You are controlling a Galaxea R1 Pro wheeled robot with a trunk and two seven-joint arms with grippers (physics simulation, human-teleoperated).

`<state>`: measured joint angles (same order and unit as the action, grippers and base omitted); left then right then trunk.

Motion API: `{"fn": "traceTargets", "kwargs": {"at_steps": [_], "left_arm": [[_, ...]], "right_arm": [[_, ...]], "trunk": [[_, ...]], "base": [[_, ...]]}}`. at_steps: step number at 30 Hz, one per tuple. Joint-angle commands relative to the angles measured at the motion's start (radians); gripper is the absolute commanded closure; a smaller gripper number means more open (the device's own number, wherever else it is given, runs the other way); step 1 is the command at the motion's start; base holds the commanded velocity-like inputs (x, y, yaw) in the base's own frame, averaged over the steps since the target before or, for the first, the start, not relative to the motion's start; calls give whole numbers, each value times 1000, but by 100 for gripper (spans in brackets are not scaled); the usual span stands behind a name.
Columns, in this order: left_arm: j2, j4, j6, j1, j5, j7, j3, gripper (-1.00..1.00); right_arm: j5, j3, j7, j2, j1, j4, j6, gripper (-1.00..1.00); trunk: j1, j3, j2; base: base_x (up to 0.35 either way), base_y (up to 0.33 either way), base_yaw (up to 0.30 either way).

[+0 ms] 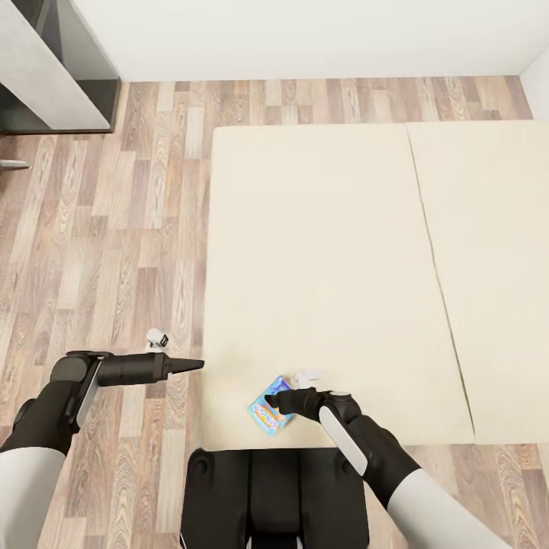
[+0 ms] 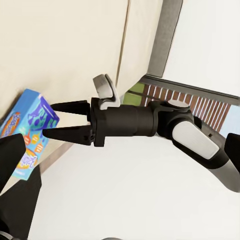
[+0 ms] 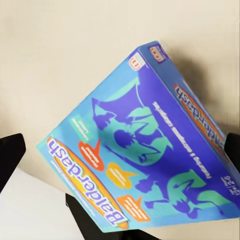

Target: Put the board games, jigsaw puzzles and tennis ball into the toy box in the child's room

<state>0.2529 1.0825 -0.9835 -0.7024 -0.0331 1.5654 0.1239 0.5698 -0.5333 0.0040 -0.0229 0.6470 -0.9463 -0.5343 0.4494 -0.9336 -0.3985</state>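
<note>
Right hand straddling flat glossy blue board game, beige mattress.

A wood-plank floor in mixed brown and grey tones covers the ground, its boards running away from the camera toward the far wall. A plain white wall closes off the top of the head view, meeting the planks along a thin pale skirting line. In the upper left corner stands a dark grey cabinet unit with a pale slanted panel, resting on the planks against that wall. In the left wrist view, a dark-framed window with a strip of green outside shows.
</note>
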Motion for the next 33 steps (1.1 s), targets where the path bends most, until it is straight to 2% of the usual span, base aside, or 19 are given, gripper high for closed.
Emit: {"fn": "traceTargets", "kwargs": {"at_steps": [1,18,33], "left_arm": [[0,0,-11,0,-4,5,0,-100],[1,0,-11,0,-4,5,0,-100],[1,0,-11,0,-4,5,0,-100]], "right_arm": [[2,0,1,0,0,-1,-4,-100],[2,0,1,0,0,-2,-4,-100],[3,6,0,3,0,1,-4,-100]], "trunk": [[1,-1,-2],[1,-1,-2],[1,-1,-2]], "base": [[0,165,0],[0,163,0],[0,19,0]]}}
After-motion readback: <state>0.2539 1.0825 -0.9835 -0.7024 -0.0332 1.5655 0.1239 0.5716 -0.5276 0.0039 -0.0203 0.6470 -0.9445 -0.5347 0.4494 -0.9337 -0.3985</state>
